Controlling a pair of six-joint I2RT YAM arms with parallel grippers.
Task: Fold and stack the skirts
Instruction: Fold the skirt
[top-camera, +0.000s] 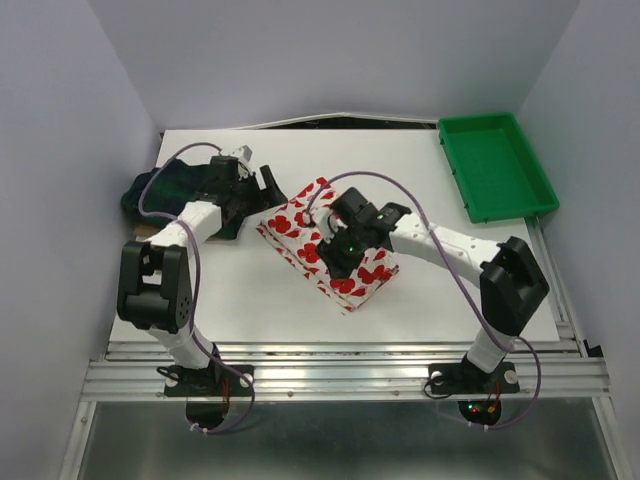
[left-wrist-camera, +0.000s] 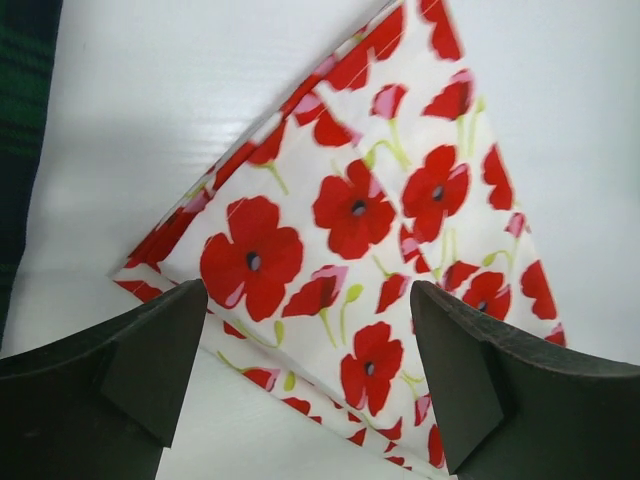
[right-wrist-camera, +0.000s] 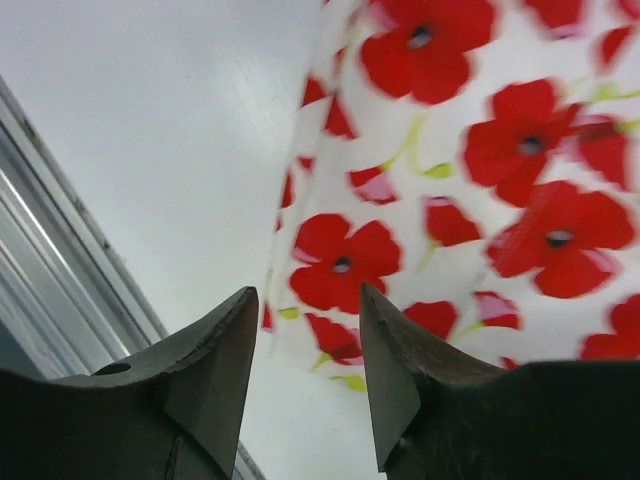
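The white skirt with red poppies (top-camera: 300, 228) lies folded into a rectangle mid-table. It fills the left wrist view (left-wrist-camera: 350, 220), where its left corner lies beside the left finger, and the right wrist view (right-wrist-camera: 470, 170). The plaid skirt (top-camera: 160, 190) lies bunched at the far left, partly under the left arm; its edge shows in the left wrist view (left-wrist-camera: 20, 120). My left gripper (top-camera: 270, 183) (left-wrist-camera: 310, 290) is open wide and empty, just off the poppy skirt's left corner. My right gripper (top-camera: 338, 262) (right-wrist-camera: 308, 290) is open and empty, above the skirt's near part.
A green plastic tray (top-camera: 495, 165) stands at the back right, empty. The table's near edge with metal rails (right-wrist-camera: 60, 230) shows left of the right gripper. White table surface (top-camera: 240, 300) lies in front of the skirts.
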